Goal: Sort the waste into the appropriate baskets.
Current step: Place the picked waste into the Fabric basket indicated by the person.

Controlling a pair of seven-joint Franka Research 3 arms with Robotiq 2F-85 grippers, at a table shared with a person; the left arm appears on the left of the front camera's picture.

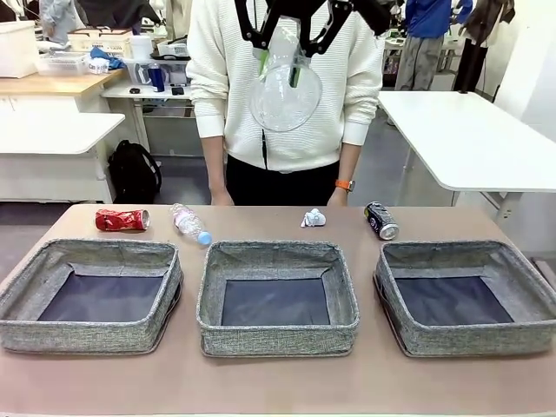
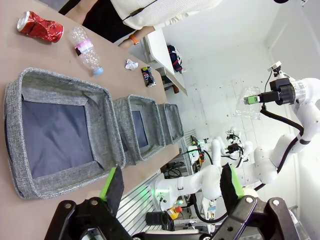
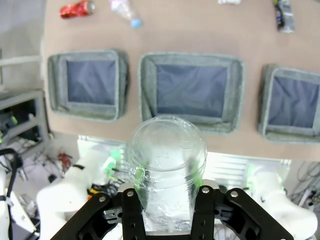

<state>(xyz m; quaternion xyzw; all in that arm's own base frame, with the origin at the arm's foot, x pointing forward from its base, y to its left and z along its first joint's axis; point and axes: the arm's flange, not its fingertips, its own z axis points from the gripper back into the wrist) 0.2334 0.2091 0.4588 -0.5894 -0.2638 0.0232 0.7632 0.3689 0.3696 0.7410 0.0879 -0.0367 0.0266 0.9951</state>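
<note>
Large clear cup (image 3: pixel 165 150): glossy transparent plastic
Square grey baskets (image 1: pixel 276 337): rough woven cloth, matt
Crushed red can (image 1: pixel 122 220): shiny dented metal
Brown tabletop (image 1: pixel 278 382): smooth, matt

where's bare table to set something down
Bare: the near table strip in front of the baskets; the far strip between the bottle and the paper wad. Tight: the gaps between baskets.

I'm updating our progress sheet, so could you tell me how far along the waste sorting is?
Done: nothing yet; all three baskets show bare bottoms. In hand: the right gripper holds a clear plastic cup high above the table; the left gripper is open. Left: the red soda can, blue-capped bottle, paper wad and black soda can lie beyond the baskets.
</note>
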